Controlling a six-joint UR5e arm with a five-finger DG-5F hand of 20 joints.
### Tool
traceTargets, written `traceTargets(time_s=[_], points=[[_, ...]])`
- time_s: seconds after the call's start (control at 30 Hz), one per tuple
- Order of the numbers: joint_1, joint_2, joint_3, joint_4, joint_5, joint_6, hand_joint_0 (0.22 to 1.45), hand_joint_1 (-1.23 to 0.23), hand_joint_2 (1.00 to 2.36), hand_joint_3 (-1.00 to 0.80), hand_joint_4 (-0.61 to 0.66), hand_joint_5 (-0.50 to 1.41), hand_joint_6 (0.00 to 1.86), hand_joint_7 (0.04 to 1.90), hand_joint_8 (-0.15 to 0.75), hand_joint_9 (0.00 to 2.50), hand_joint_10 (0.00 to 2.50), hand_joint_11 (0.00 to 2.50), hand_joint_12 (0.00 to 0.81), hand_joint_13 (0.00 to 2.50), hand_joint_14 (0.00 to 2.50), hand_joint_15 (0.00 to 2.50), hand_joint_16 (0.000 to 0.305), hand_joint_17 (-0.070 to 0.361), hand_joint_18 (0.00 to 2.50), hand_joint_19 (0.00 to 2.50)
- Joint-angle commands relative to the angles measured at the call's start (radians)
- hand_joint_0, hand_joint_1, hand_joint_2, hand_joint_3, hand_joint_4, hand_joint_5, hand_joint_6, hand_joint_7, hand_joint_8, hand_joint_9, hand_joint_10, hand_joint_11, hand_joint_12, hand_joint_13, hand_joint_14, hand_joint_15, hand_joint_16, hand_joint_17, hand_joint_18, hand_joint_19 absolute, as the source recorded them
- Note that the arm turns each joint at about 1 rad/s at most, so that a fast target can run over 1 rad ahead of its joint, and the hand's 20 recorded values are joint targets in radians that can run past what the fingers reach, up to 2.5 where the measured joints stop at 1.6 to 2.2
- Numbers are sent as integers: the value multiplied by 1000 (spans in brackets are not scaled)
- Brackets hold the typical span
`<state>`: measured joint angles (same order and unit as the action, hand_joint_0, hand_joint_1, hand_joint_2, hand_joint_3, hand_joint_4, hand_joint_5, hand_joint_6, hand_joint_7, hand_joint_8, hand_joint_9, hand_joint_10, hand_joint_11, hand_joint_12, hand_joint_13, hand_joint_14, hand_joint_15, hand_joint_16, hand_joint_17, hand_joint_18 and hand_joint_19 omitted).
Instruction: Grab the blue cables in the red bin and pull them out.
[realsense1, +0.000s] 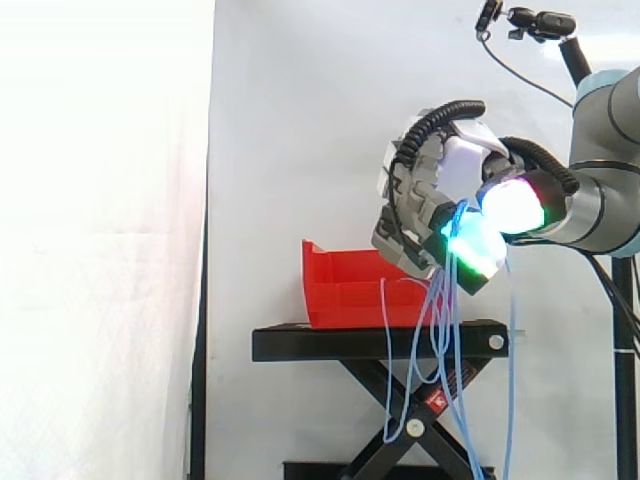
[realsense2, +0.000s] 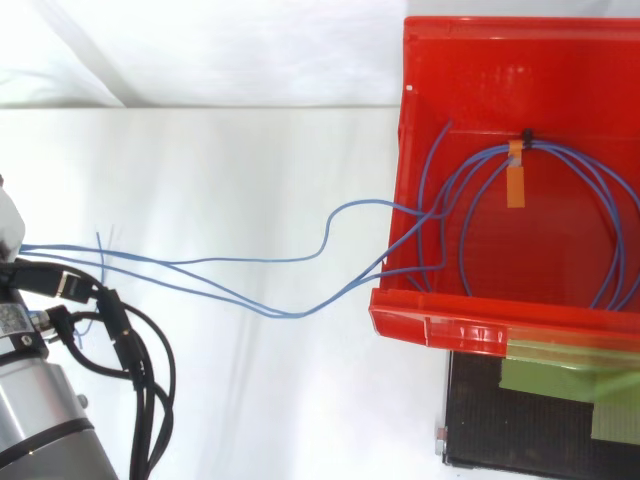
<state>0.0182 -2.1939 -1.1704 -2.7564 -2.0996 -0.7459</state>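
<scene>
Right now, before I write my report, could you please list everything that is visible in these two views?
blue cables: several strands, blue, coiled in the bin, running over its wall to the hand, loops hanging past the stand
red bin: one, red, on the stand
orange tag: one, orange, on the coil
black tie: one, black, binding the coil above the tag
black stand: one, black, under the bin
green tape: strips, green, on the stand's top
white curtain: one, white, behind
arm: one, grey, from the right
hand: one, raised right of the bin, glowing fingers curled round the cables
</scene>
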Motion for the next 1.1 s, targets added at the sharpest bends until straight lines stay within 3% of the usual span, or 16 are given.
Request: traceTargets(time_s=[0.0,0.33,0.7,0.73,0.97,1.07], points=[[-3,-1,0,12,-7,-13,791,-930,1000,-1000,266,1031,81,865,254,1431,35,1092,336,1597,162,1584,42,94,995,1203],[-4,0,0,43,-5,-23,804,-936,1000,-1000,273,1022,62,866,252,1428,36,1099,325,1592,163,1589,41,93,990,1206],[-14,-1,0,230,-2,-92,804,-934,1000,-1000,276,1024,19,880,248,1416,36,1098,332,1588,169,1581,41,93,984,1208],[-18,-1,-2,327,0,-120,805,-932,1000,-1000,279,1026,11,877,246,1416,36,1092,322,1586,167,1588,41,93,983,1208],[-20,0,0,406,7,-151,806,-933,1000,-1000,267,1023,1,879,250,1409,36,1085,331,1585,170,1578,41,93,979,1209],[-21,-1,0,436,3,-195,806,-933,1000,-1000,277,1020,0,877,246,1406,36,1095,327,1581,168,1589,41,92,980,1210]])
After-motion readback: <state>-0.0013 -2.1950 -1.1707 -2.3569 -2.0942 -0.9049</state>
